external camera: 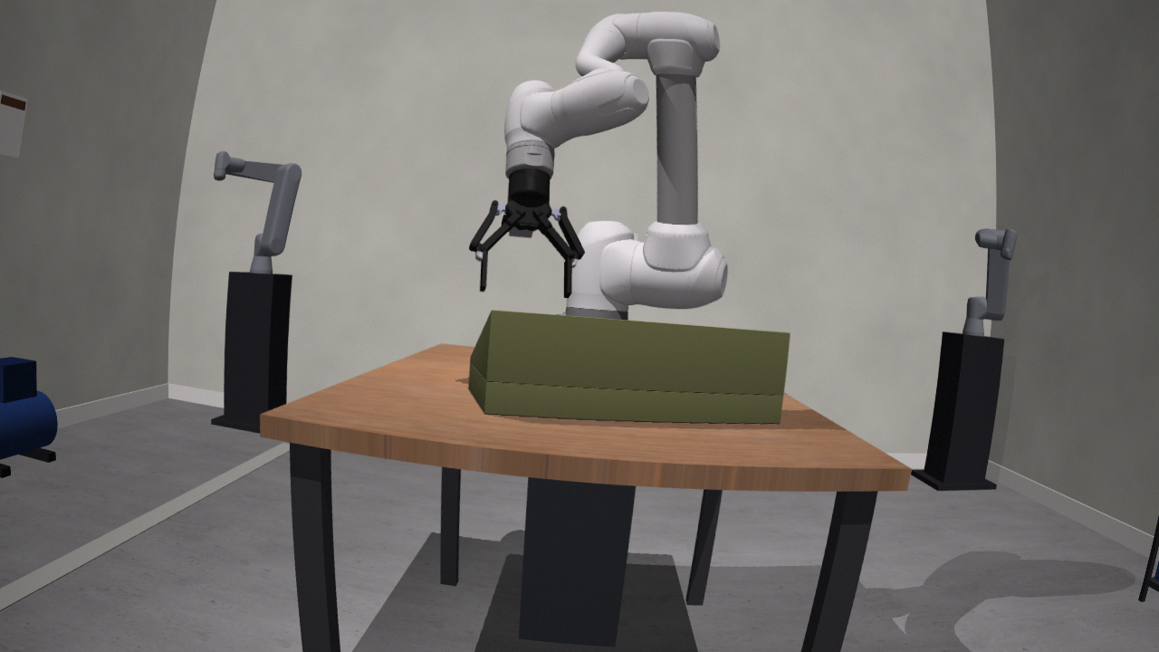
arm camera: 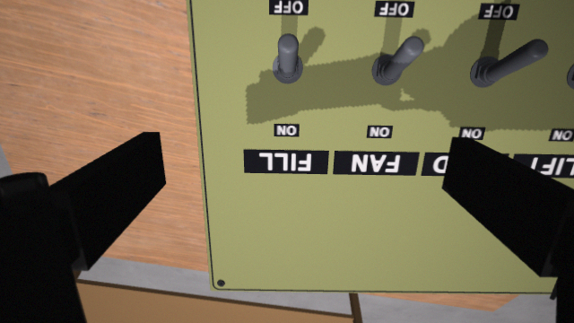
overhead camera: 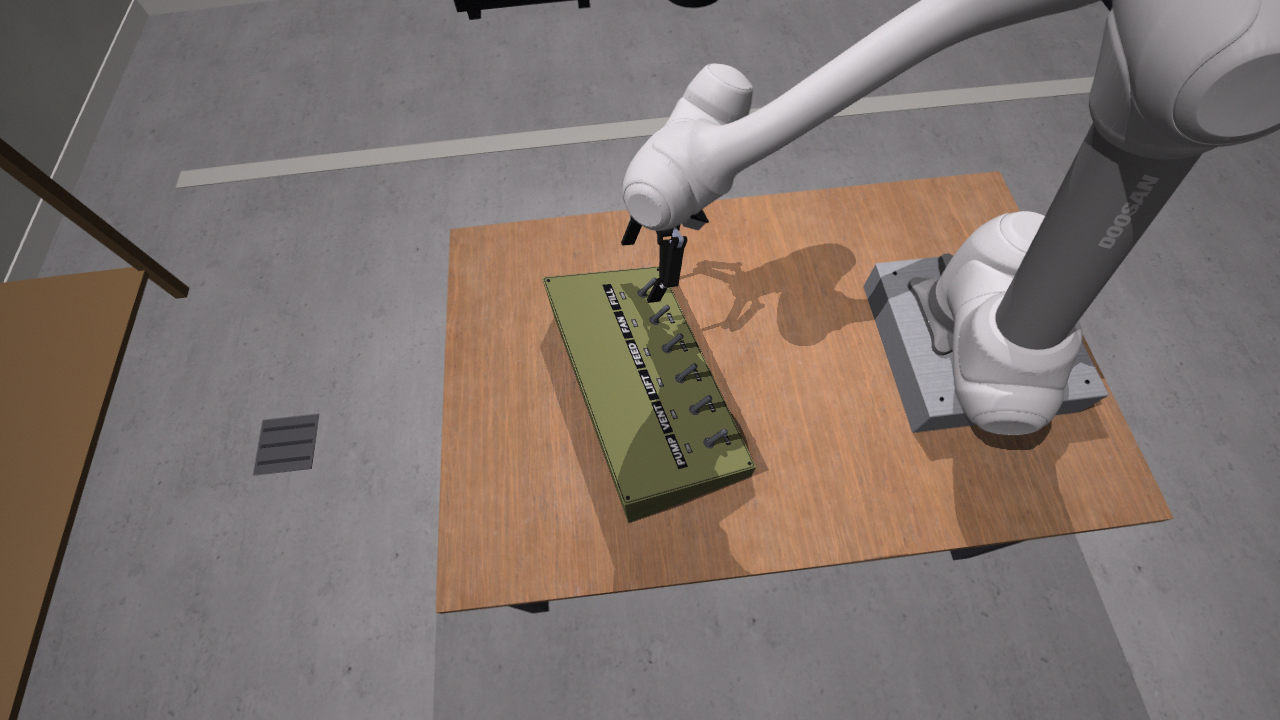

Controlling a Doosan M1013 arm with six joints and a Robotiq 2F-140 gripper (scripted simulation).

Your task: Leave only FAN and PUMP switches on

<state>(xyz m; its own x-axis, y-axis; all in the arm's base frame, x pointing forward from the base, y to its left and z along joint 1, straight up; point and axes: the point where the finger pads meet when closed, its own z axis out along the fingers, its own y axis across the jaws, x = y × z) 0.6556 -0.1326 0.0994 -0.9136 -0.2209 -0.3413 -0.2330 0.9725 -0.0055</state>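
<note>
The black end effector (external camera: 525,270) is held fully open and empty, its angular matte fingers spread above the FILL end of the console (overhead camera: 626,394). The FILL switch (arm camera: 287,58), a smooth grey cylindrical lever, is seen tilted toward OFF; the FAN switch (arm camera: 396,58) likewise. The PUMP switch (overhead camera: 716,438) is found at the far end. The olive, wedge-shaped console is set diagonally on the wood-grained table (overhead camera: 841,501).

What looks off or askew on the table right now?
The console lies skewed, its edges not parallel to the table edges. No spill or damage shows. The claw hangs open above the console's FILL end, holding nothing.
</note>
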